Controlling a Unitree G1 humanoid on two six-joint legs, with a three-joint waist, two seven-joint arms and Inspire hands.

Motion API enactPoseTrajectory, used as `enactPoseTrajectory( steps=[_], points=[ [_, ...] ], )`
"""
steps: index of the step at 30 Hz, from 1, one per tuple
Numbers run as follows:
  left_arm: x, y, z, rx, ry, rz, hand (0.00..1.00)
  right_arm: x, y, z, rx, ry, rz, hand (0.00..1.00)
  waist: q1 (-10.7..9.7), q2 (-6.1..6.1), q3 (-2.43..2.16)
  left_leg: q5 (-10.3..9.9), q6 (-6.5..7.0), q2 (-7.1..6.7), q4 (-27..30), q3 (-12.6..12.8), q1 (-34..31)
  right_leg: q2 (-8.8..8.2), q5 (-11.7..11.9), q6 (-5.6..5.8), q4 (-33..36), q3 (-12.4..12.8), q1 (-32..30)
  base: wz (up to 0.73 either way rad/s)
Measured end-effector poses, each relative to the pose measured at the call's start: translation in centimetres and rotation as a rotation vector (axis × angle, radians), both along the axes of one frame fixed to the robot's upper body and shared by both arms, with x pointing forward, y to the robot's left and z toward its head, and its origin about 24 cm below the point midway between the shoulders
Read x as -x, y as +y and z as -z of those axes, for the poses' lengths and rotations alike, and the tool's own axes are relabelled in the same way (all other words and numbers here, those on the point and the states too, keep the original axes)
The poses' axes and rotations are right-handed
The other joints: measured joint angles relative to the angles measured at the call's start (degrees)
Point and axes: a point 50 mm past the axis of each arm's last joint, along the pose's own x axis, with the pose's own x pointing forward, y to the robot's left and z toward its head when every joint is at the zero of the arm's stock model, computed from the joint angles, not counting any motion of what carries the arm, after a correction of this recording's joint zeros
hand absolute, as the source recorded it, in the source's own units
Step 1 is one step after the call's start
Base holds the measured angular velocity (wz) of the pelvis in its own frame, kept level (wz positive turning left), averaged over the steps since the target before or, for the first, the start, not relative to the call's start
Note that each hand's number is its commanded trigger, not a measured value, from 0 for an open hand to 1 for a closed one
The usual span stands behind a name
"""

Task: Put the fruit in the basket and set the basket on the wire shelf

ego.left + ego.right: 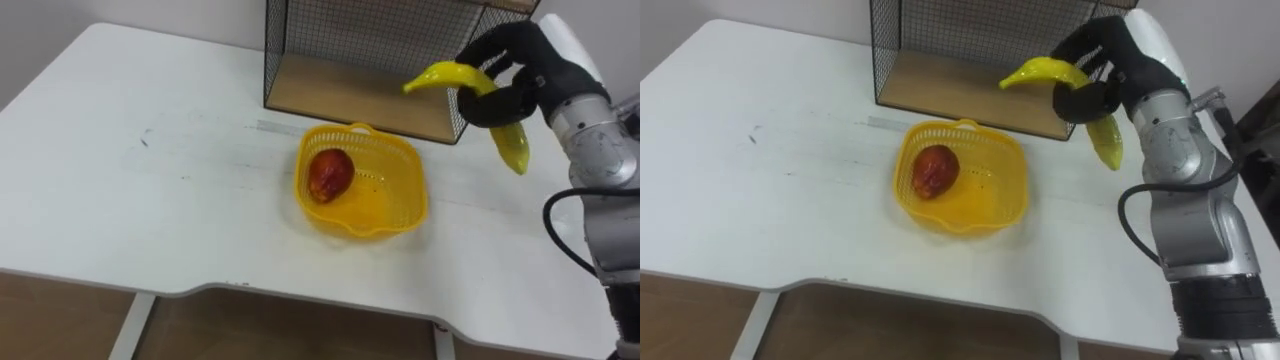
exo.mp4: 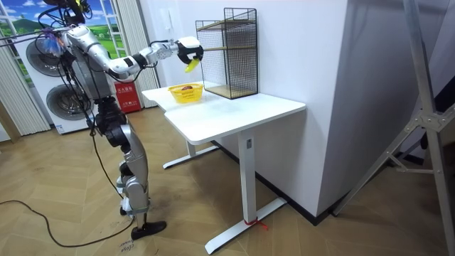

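A yellow basket [image 1: 400, 205] [image 1: 995, 215] sits on the white table [image 1: 150, 180], just in front of the wire shelf [image 1: 350, 60]. Inside it, on the left side, lies a red apple-like fruit [image 1: 330, 173] [image 1: 932, 170]. My right hand [image 1: 520, 75] [image 1: 1105, 65] is raised above the table to the right of the basket, its fingers curled round a yellow banana [image 1: 460, 78] [image 1: 1045, 72], which hangs in the air in front of the shelf's right corner. In the room view the banana [image 2: 190, 65] is held above the basket [image 2: 186, 92].
The wire shelf [image 1: 960, 50] has a wooden bottom board [image 1: 350, 95] and stands at the table's far edge against the wall. The table's left half is bare. In the room view I stand at the table's long front side, washing machines [image 2: 43, 85] behind me.
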Motion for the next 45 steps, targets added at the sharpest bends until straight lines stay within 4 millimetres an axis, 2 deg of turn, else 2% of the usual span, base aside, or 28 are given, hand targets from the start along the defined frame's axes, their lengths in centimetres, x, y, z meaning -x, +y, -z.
enactPoseTrajectory(
  steps=[4,13,18,23,29,35,39,40,41,42,45],
  points=[
    [0.2,-0.1,0.0,-0.002,0.006,0.003,0.0,0.1,0.3,-0.3,-0.003,-0.013,-0.014,1.0,0.11,-0.04,-0.03,0.0,0.0,0.0,-0.18,-0.06,0.01,0.03,0.0,0.0,-0.07,-0.04,0.0,0.0],
    [-0.1,-0.3,0.1,0.001,-0.009,0.029,0.0,2.0,3.9,-2.3,0.058,-0.089,-0.165,1.0,0.75,-0.13,0.06,0.02,0.02,0.02,-0.55,0.29,0.13,0.11,-0.01,0.02,-0.24,0.3,-0.36,-0.02],
    [-0.4,-0.2,0.0,0.006,-0.023,0.037,0.0,2.4,5.6,-2.0,0.091,-0.058,-0.251,1.0,1.87,-0.44,0.21,0.02,0.03,0.03,-0.44,0.02,-0.03,0.1,-0.01,0.02,-0.3,0.23,-0.31,0.02],
    [-0.4,-0.1,0.0,0.019,-0.023,0.042,0.0,2.4,6.2,-1.6,0.184,-0.029,-0.255,1.0,2.51,-0.54,0.29,0.01,0.01,0.04,-0.36,-0.51,-0.62,0.09,0.0,0.02,-0.35,-0.17,-0.4,0.05],
    [-0.5,-0.2,0.0,0.003,-0.018,0.057,0.0,2.6,7.0,-0.5,0.218,0.042,-0.279,1.0,3.09,-0.46,0.33,0.01,0.01,0.03,-0.37,-0.61,-0.68,0.09,0.0,0.01,-0.34,-0.23,-0.41,0.0],
    [-0.6,-0.4,0.0,-0.006,-0.013,0.074,0.0,2.8,7.5,0.8,0.183,0.117,-0.303,1.0,3.33,-0.1,0.57,0.01,0.01,0.03,-0.33,-0.7,-0.67,0.1,0.0,0.02,-0.41,-0.32,-0.4,0.0],
    [-0.6,-0.5,0.1,-0.01,-0.013,0.073,0.0,2.8,7.7,0.9,0.177,0.125,-0.31,1.0,3.46,0.21,0.78,0.01,0.01,0.04,-0.42,-0.7,-0.68,0.1,0.0,0.02,-0.43,-0.39,-0.4,0.0],
    [-0.6,-0.5,0.1,-0.01,-0.013,0.075,0.0,2.8,7.7,0.9,0.177,0.125,-0.31,0.87,3.38,0.23,0.8,0.01,0.01,0.04,-0.42,-0.72,-0.68,0.1,0.0,0.01,-0.43,-0.39,-0.4,0.0],
    [-0.6,-0.6,0.1,-0.01,-0.012,0.079,0.0,2.8,7.7,0.9,0.177,0.126,-0.31,0.53,3.4,0.25,0.81,0.01,0.01,0.03,-0.37,-0.72,-0.68,0.1,0.0,0.02,-0.43,-0.39,-0.4,0.0],
    [-0.6,-0.6,0.1,-0.01,-0.013,0.08,0.0,2.8,7.7,0.9,0.177,0.127,-0.311,0.0,3.4,0.25,0.81,0.01,0.01,0.03,-0.35,-0.72,-0.68,0.1,0.0,0.02,-0.43,-0.39,-0.4,0.0],
    [-0.7,-0.6,0.1,-0.011,-0.013,0.082,0.0,2.8,7.7,1.0,0.179,0.138,-0.317,0.0,3.4,0.24,0.8,0.01,0.01,0.04,-0.13,-0.73,-0.67,0.1,0.0,0.02,-0.43,-0.39,-0.41,0.0]
  ],
)
